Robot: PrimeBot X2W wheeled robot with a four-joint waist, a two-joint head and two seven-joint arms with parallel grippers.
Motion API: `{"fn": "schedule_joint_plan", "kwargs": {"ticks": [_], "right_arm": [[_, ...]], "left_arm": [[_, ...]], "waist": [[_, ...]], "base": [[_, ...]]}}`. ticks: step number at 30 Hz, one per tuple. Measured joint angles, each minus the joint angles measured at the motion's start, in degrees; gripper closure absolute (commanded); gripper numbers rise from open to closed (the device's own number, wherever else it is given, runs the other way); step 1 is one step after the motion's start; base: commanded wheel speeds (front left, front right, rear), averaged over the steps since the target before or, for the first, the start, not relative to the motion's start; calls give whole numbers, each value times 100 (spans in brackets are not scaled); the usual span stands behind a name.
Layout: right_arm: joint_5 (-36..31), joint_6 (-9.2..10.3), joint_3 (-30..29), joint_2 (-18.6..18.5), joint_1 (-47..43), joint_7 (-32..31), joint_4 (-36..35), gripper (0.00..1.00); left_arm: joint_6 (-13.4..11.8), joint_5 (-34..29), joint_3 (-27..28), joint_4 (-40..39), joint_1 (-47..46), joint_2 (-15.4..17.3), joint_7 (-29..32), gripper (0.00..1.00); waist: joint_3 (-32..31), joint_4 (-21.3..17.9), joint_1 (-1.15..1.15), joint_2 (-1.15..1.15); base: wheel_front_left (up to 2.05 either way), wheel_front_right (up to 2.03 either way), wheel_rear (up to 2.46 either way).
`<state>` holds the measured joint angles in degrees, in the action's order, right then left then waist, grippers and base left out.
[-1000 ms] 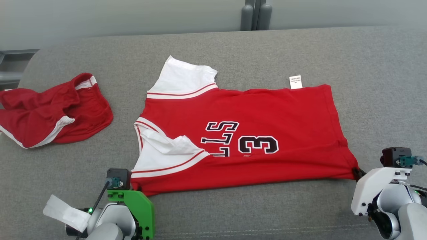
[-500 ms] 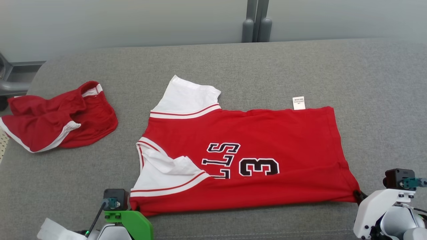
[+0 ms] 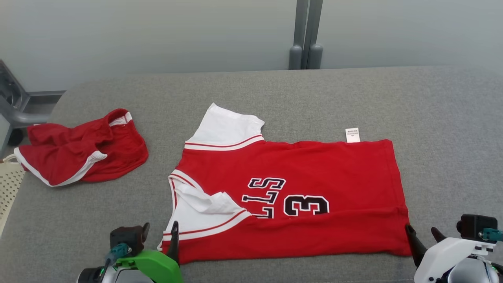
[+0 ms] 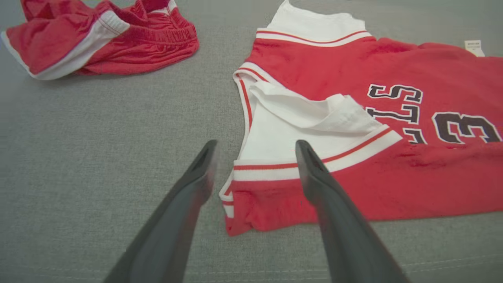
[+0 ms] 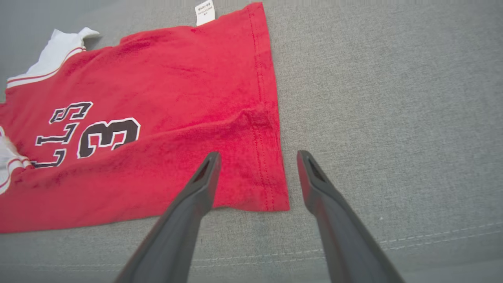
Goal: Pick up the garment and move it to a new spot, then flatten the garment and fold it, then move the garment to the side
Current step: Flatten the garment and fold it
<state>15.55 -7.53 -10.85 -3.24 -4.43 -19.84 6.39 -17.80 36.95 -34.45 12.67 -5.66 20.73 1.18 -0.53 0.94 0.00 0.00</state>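
two red garments lie on a grey woven cushion. far left of the jersey, a pale perforated basket pokes in past the cushion's edge. between it and the jersey sit crumpled red shorts with white trim, well apart from the jersey across a bare strip of cushion. the jersey is spread flat mid-cushion, white sleeves to the left, hem to the right, its near edge folded so the black lettering is cut off. the left gripper stands at the jersey's near left corner, fingers spread, pinching nothing; the left wrist view shows that corner doubled over and the white sleeve cloth rumpled. a small white label sticks out from the jersey's far edge. the right gripper stands at the jersey's near right corner, fingers spread and empty; the right wrist view shows the double-stitched hem and a soft ridge of cloth by that corner. right of the jersey and beyond it the cushion is bare; a stitched seam runs nearer than the jersey.
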Motion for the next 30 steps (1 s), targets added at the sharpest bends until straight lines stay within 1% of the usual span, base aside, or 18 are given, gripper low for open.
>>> {"fn": "schedule_joint_plan", "kwargs": {"ticks": [4, 7, 12, 15, 17, 20, 22, 23, 26, 30], "right_arm": [[208, 4, -142, 26, -1, 454, 113, 0], [586, 4, -49, 31, 42, 899, 258, 0], [868, 4, 289, 37, 285, 1767, 414, 0], [1107, 5, 554, 34, 408, 2128, 566, 0], [1212, 4, 738, 44, 475, 2336, 631, 0], [1109, 4, 893, 45, 535, 2580, 704, 0], [780, 4, 959, 42, 539, 2659, 762, 0], [621, 4, 996, 44, 541, 2707, 778, 0], [454, 4, 1037, 42, 540, 2815, 806, 0], [19, 4, 1094, 42, 477, 2897, 851, 0]], "left_arm": [[155, 154, 256, 16, 36, -196, -760, 0], [192, 290, 499, 71, 64, -332, -1196, 0], [132, 383, 889, 124, 130, -438, -1495, 0], [138, 382, 1103, 51, 140, -506, -1579, 0], [188, 290, 1194, -29, 164, -510, -1595, 0], [346, 134, 1367, -154, 249, -471, -1607, 0], [480, -41, 1459, -247, 321, -412, -1615, 0], [559, -129, 1434, -237, 360, -352, -1618, 0], [731, -280, 1386, -236, 532, -261, -1621, 0], [805, -493, 1222, -213, 689, -97, -1618, 0]], "waist": [[-128, 43, 0, 0], [-228, 80, 0, 0], [-370, 122, 0, 0], [-428, 153, 0, 0], [-460, 178, 0, 0], [-507, 223, 0, 0], [-538, 254, 0, 0], [-554, 267, 0, 0], [-598, 299, 0, 0], [-641, 316, 0, 0]], "base": [[0, 0, 0], [0, 0, 0], [0, 0, 0], [0, 0, 0], [0, 0, 0], [0, 0, 0], [0, 0, 0], [0, 0, 0], [0, 0, 0], [0, 0, 0]]}}
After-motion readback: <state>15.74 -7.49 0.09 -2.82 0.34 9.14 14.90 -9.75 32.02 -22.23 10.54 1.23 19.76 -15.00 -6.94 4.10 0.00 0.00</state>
